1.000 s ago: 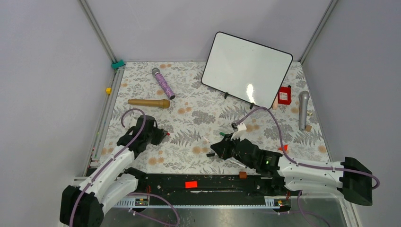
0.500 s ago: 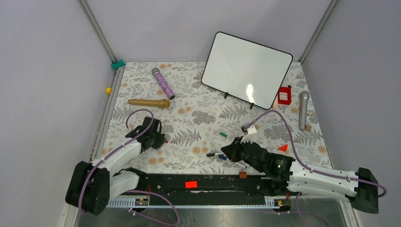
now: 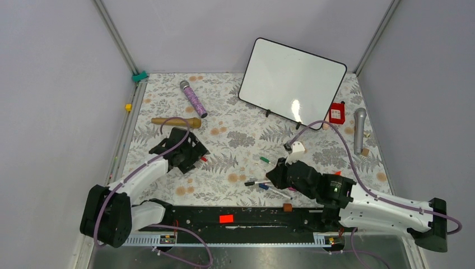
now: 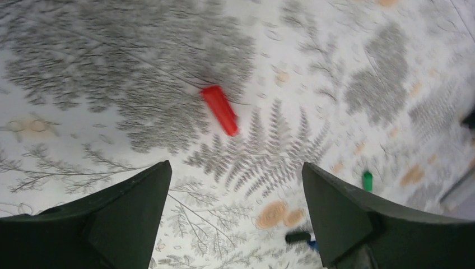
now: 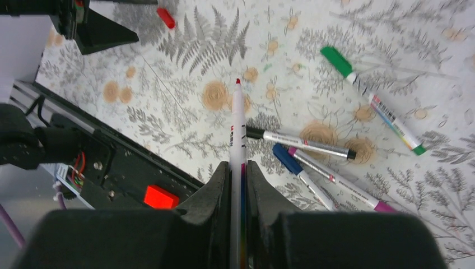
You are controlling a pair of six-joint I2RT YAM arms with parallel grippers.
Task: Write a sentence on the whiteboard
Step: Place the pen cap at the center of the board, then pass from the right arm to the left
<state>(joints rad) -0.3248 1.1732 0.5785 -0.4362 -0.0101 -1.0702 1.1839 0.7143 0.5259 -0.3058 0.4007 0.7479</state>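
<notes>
The whiteboard [image 3: 291, 81] is blank, nothing written yet. Right hand [image 5: 238, 168] grips an uncapped red marker [image 5: 237, 123]; left hand [image 4: 235, 168] is open near the cap [image 4: 220, 110].

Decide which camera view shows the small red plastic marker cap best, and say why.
Left wrist view: the small red plastic marker cap lies large and near centre, slightly blurred. The right wrist view catches it small at its top edge; the top external view shows only a red speck.

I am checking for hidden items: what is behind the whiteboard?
Only the grey wall shows above the whiteboard, and a small pinkish thing peeks past its lower right corner. The mat directly behind is covered.
</notes>
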